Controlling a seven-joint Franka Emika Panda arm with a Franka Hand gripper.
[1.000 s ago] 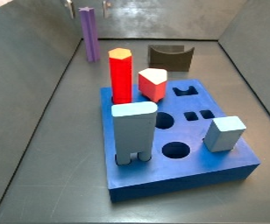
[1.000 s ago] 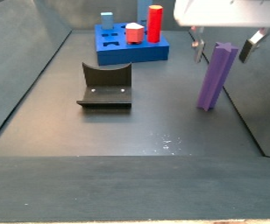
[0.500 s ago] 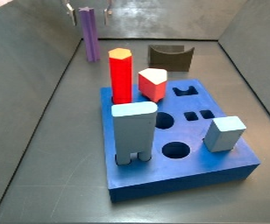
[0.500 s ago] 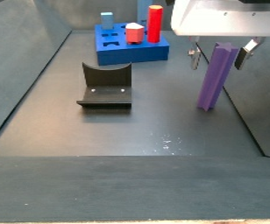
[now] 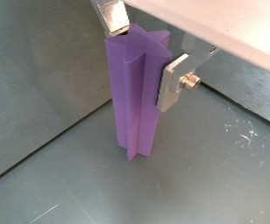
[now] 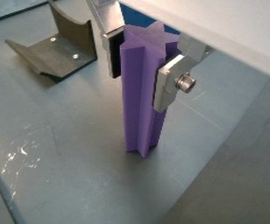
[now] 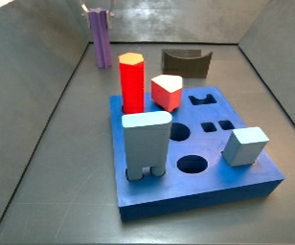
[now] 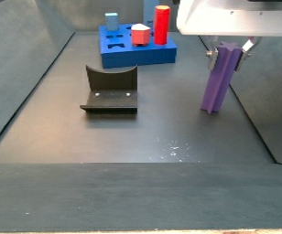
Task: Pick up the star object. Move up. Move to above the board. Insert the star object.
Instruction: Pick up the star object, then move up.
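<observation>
Star object (image 8: 220, 79) upright at right of a side view, gripper (image 8: 228, 50) straddling its top, fixture (image 8: 109, 90) centre-left, board (image 8: 127, 52) behind it at upper centre.

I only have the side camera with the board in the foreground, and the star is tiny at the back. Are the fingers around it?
Observer: Yes. In a wrist view the gripper has a silver finger against each side of the star object, near its top.
Operator: Lifted yet?
Observer: No; in a side view its base rests on the floor.
Operator: Anything between it and the board?
Observer: No; the fixture sits beside that path, not in it.
</observation>
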